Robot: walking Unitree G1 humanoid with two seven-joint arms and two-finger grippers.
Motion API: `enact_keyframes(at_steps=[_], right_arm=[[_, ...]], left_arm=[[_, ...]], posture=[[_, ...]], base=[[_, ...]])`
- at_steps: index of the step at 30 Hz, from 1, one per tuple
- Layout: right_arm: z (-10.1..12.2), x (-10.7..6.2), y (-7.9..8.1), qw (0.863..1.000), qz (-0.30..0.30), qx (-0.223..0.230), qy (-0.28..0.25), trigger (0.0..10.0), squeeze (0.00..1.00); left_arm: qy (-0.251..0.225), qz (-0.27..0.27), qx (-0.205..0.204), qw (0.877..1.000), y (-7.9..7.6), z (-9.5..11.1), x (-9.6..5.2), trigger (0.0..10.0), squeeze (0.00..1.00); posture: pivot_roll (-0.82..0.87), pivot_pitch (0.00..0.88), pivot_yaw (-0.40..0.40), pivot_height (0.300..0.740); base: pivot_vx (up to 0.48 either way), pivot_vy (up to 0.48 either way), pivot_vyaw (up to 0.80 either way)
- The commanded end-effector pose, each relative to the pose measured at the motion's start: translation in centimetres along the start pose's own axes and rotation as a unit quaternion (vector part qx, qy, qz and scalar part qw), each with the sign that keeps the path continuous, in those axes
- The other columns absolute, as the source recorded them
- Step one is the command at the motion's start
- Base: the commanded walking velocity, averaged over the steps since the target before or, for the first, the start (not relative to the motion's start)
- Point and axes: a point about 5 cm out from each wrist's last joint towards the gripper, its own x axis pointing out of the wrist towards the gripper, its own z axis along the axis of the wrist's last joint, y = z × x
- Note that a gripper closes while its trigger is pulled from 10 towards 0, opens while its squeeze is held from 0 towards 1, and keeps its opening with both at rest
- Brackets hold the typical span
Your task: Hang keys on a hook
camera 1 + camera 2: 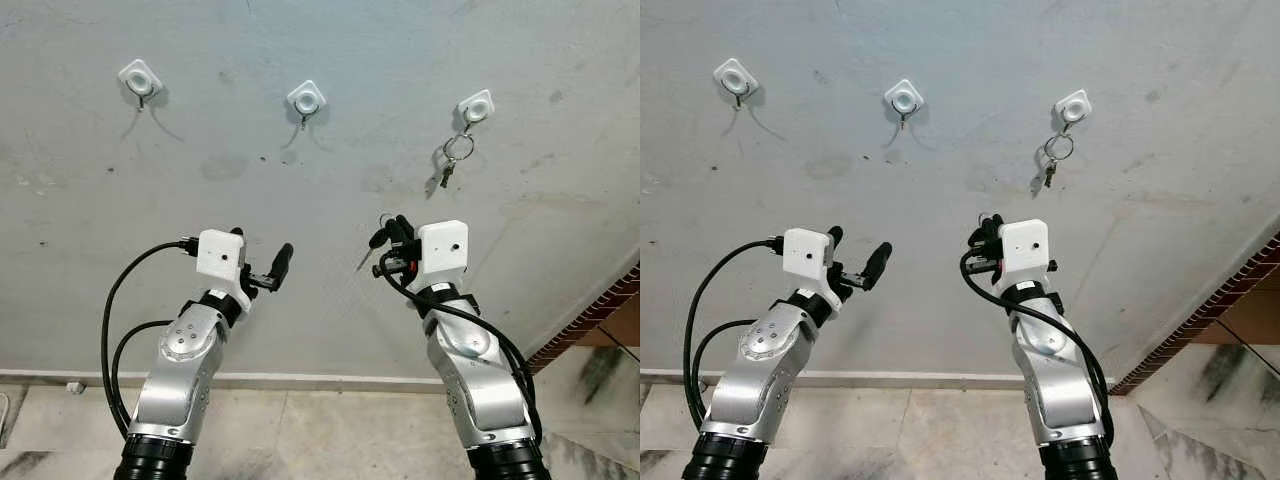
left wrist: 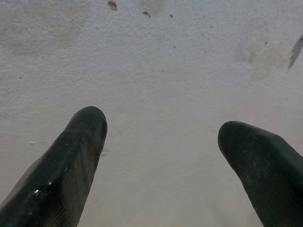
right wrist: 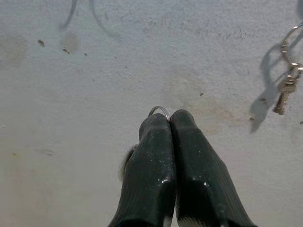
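Thin silver key ring (image 3: pixel 159 110) pinched tight in the right gripper (image 3: pixel 169 117), below the hooks.
Held near the grey wall (image 1: pixel 330 180); more keys (image 1: pixel 449 162) on the right white hook (image 1: pixel 476 107); left gripper (image 2: pixel 161 132) spread wide, holding nothing.
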Motion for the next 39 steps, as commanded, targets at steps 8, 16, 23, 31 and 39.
enact_keyframes(at_steps=[8,16,23,31,39], right_arm=[[0.5,0.5,0.3,1.000,0.003,-0.007,-0.008,10.0,0.00],[0.8,0.4,0.3,1.000,-0.006,0.002,-0.016,10.0,0.00],[1.2,0.5,0.8,1.000,-0.005,0.009,-0.026,10.0,0.00],[1.3,0.6,0.8,1.000,-0.005,0.005,-0.030,10.0,0.00],[1.7,0.1,0.1,0.998,-0.031,-0.002,-0.047,10.0,0.00]], left_arm=[[-0.002,-0.006,0.009,1.000,-0.3,0.4,-0.2,10.0,0.00],[0.000,-0.012,0.007,1.000,-0.3,0.5,-0.1,10.0,0.00],[0.002,-0.022,0.004,1.000,-0.4,0.5,-0.4,10.0,0.00],[0.005,-0.027,0.001,1.000,-0.6,0.4,-0.6,10.0,0.00],[0.015,-0.035,0.002,0.999,-0.7,0.2,-0.7,10.0,0.00]], posture=[[0.14,0.000,-0.077,0.740],[0.14,0.000,-0.068,0.740],[0.14,0.000,-0.066,0.740],[0.15,0.000,-0.067,0.740],[0.14,0.000,-0.060,0.740]], base=[[0.000,0.000,0.69],[0.000,0.000,0.58],[0.144,0.000,0.00],[0.329,0.000,0.00],[0.305,0.000,0.00]])
